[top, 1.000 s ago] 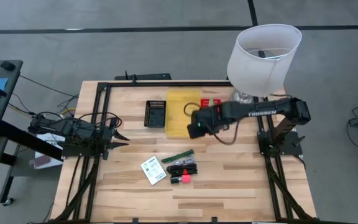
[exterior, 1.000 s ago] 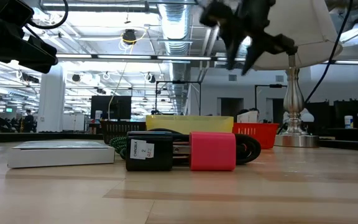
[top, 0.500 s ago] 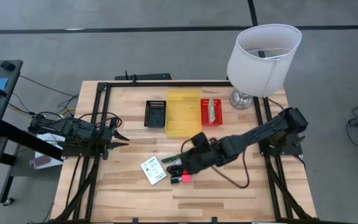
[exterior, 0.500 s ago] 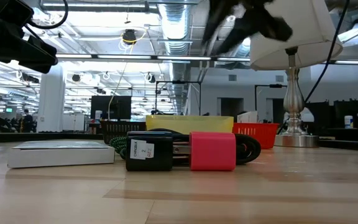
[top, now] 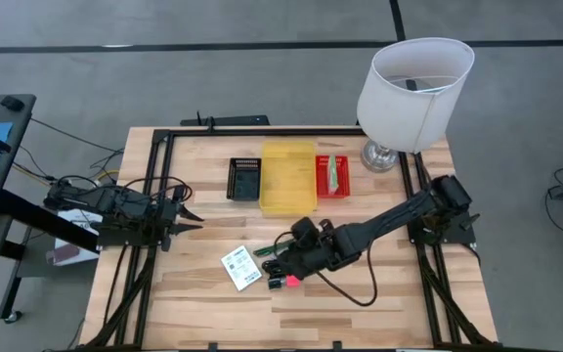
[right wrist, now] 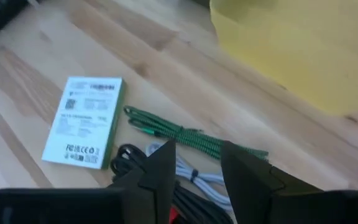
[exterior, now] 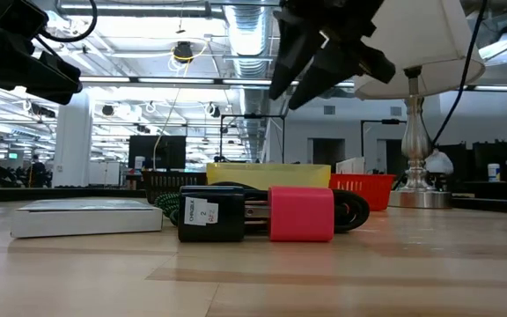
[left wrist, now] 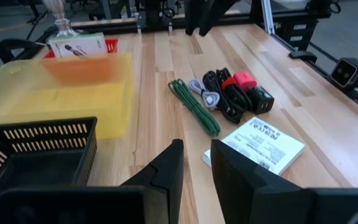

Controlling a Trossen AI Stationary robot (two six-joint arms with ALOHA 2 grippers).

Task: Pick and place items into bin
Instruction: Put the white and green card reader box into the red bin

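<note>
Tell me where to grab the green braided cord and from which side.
Grip the green braided cord near its middle, from straight above, jaws across its width. It lies flat and thin on the table, and that stretch is bare wood on one side only, with the grey cable close along the other; its end nearest the black cable bundle is crowded. The right gripper already hovers there, open.

Even overhead light is washing the wooden table (top: 213, 303), casting only soft shadows. In the low view, ceiling lights (exterior: 262, 35) are glaring while the near tabletop is blurring. The right wrist view is looking soft throughout.
</note>
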